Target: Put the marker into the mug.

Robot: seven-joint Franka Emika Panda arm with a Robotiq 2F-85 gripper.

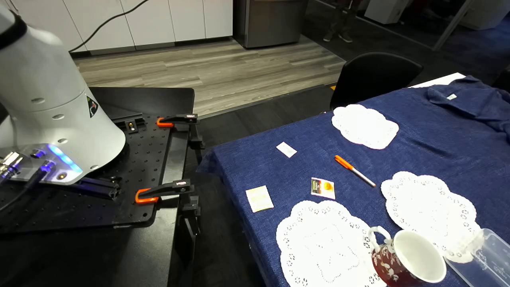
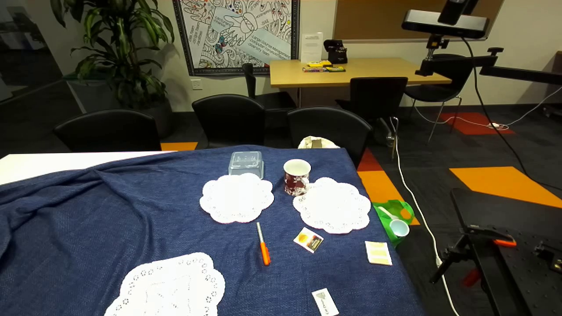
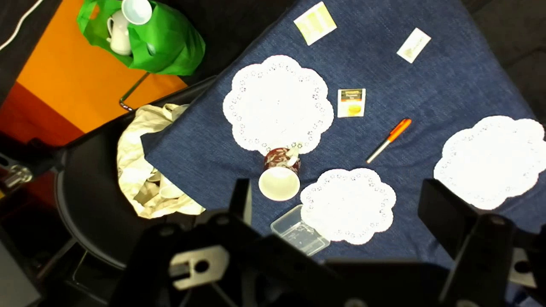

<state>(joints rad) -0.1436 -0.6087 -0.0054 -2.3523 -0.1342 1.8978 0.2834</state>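
The pincer [image 3: 337, 187] hung above the blue cloth [image 3: 384, 64], facing down. In an exterior view only the lower arm [image 1: 51, 91] showed, rising past the frame's edge. The marker [image 3: 388, 140] lay on the cloth ahead of the pincer, well apart from it, its long axis aslant: the orange end pointed away from the pincer, the pale end back toward a nearer doily [image 3: 349, 204]. The fingers [image 3: 445, 213] stood wide apart, that doily showing between them. The mug [image 3: 279, 183] stood upright ahead of the finger at the wrist view's left, handle toward a farther doily [image 3: 277, 102]. Beyond the marker lay a small packet [image 3: 351, 102].
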